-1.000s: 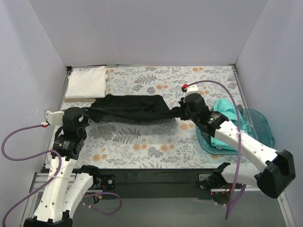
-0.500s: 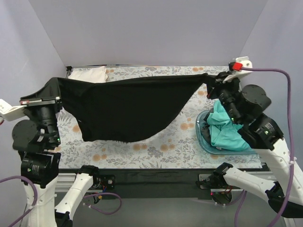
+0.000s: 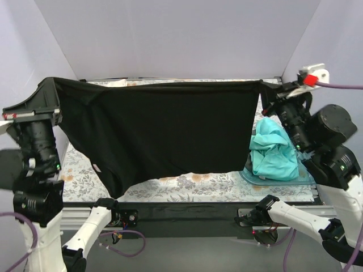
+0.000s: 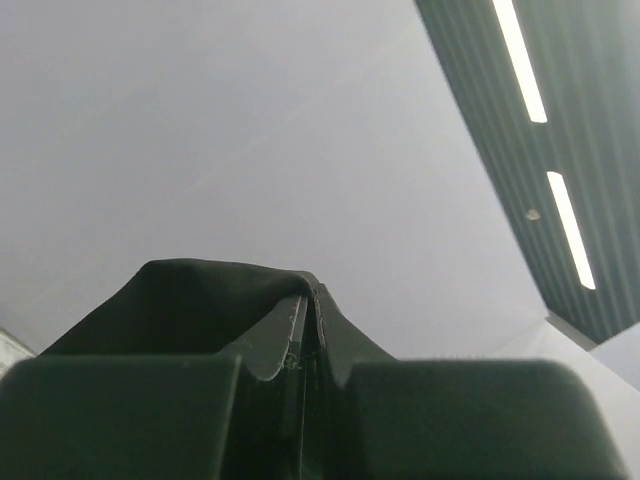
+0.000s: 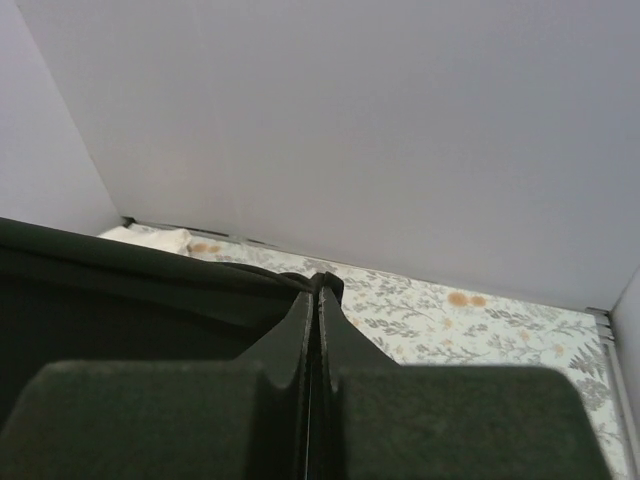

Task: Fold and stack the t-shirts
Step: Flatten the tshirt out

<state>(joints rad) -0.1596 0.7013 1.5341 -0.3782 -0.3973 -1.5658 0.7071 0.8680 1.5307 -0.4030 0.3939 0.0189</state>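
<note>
Pale lilac-grey walls point(image 3: 170, 39) around a floral-covered table point(image 3: 198, 182), ceiling strip lights point(image 4: 520, 60) overhead.

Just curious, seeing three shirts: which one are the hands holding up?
The black t-shirt, stretched midair between the left hand and right hand. The teal t-shirt sits in the blue bin, the white t-shirt on the table.

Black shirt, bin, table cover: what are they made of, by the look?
The black shirt: soft matte cloth, probably knit; it sags and hangs in loose folds. The bin: translucent blue plastic, smooth, rigid-looking rim. The table cover: flat sheet with a floral print; cloth or vinyl, can't tell.
</note>
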